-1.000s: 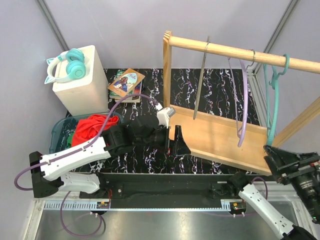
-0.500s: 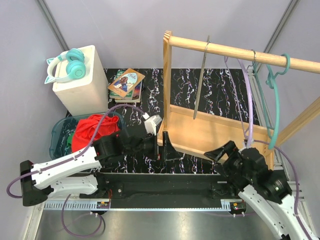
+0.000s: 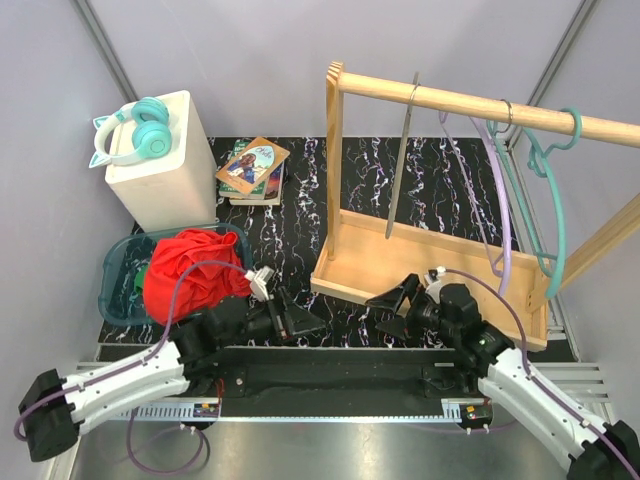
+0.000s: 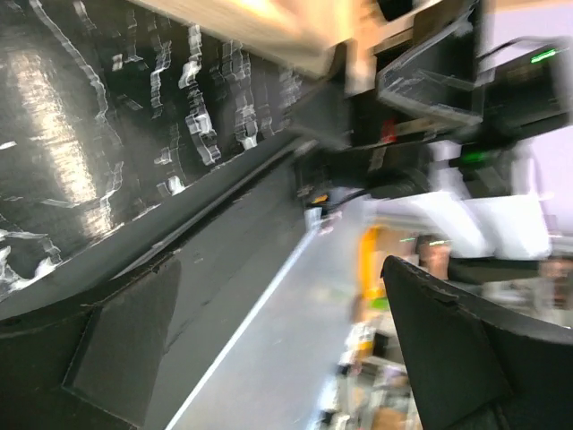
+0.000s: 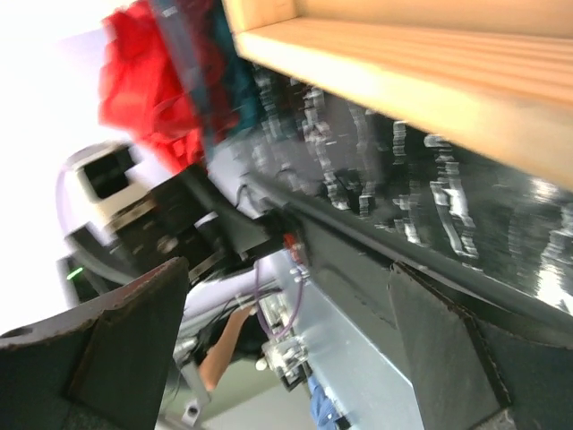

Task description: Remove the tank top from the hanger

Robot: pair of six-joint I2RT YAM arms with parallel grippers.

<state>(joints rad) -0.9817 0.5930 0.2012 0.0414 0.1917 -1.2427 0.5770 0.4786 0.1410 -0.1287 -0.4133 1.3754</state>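
Our left gripper is wide open and holds nothing. It sits low by the front edge of the bench and points to the right. Our right gripper is wide open too, with nothing in it. It points to the left, so the two grippers face each other with a gap between them. The right gripper is just in front of the wooden rack, near the front edge of its flat base.

The left wrist view is blurry. We can make out the black bench with white streaks and two dark fingers set far apart. The right wrist view shows its own fingers far apart too, with the wooden base above them.

The red tank top lies bunched up in a blue-green tub on the left side of the bench, just behind our left arm. It is off the hanger. A bit of green cloth lies in the tub with it.

On the rack's top bar hang a grey hanger, a purple hanger and a green hanger. Behind the tub stands a white box with blue-green headphones on top, and some books lie just beside the box
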